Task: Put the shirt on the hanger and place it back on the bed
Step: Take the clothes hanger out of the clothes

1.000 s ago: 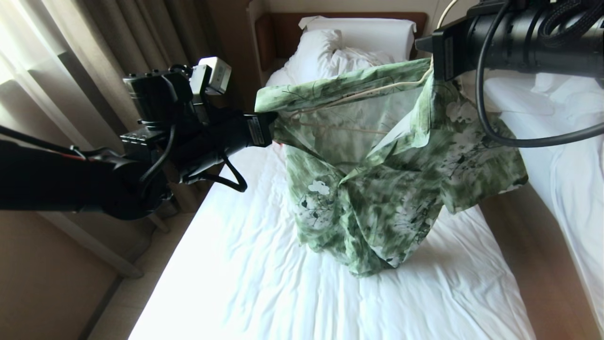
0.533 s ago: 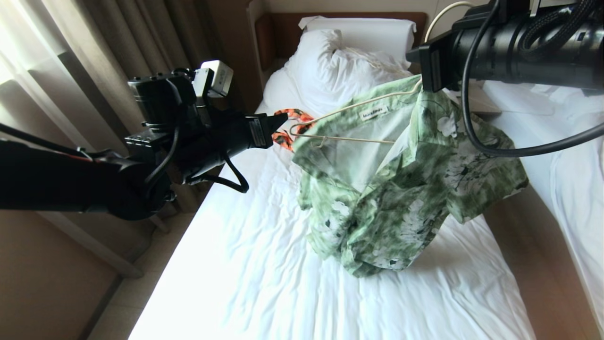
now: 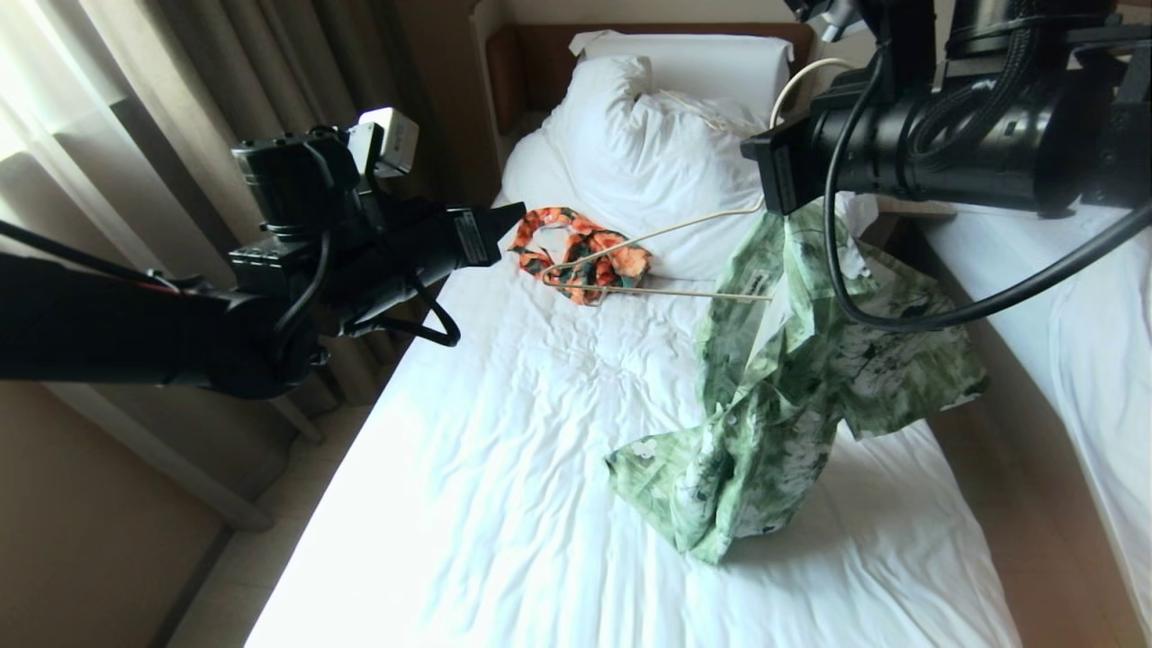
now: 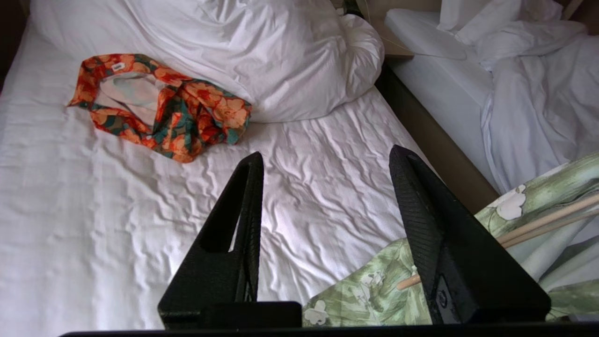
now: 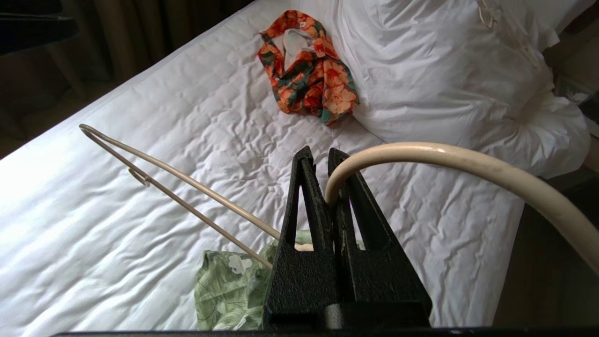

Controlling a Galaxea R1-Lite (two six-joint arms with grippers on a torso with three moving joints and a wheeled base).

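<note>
The right gripper (image 5: 327, 157) reaches in from the upper right of the head view, above the bed (image 3: 504, 504). Its jaws are pressed together on the neck of the cream-white wire hanger (image 3: 666, 243), just below the curved hook, as the right wrist view shows; the hook arcs away from the fingertips toward the right edge of that frame. The hanger's triangular frame sticks out bare toward the centre of the head view, its far end with the small notch hanging in the air above the sheet.

The green-and-white floral shirt (image 3: 792, 396) hangs only from the end of the hanger nearest the right gripper. It droops in a bunched column in the right half of the head view, and its lower folds lie on the wrinkled white sheet at lower centre.

The left gripper (image 4: 327, 168) comes in from the left of the head view, at mid-height, well apart from the shirt. Its jaws stand apart with nothing between them; in the left wrist view the sheet shows in the gap, and a fold of the shirt and the hanger's wire lie past the right-hand finger (image 4: 435, 234).

An orange-and-dark-green patterned garment (image 3: 580, 254) lies crumpled on the sheet, touching the white pillow (image 3: 648, 135) at upper centre. A second white bed (image 3: 1080, 297) stands along the right edge, and curtains (image 3: 180, 90) fill the upper left.
</note>
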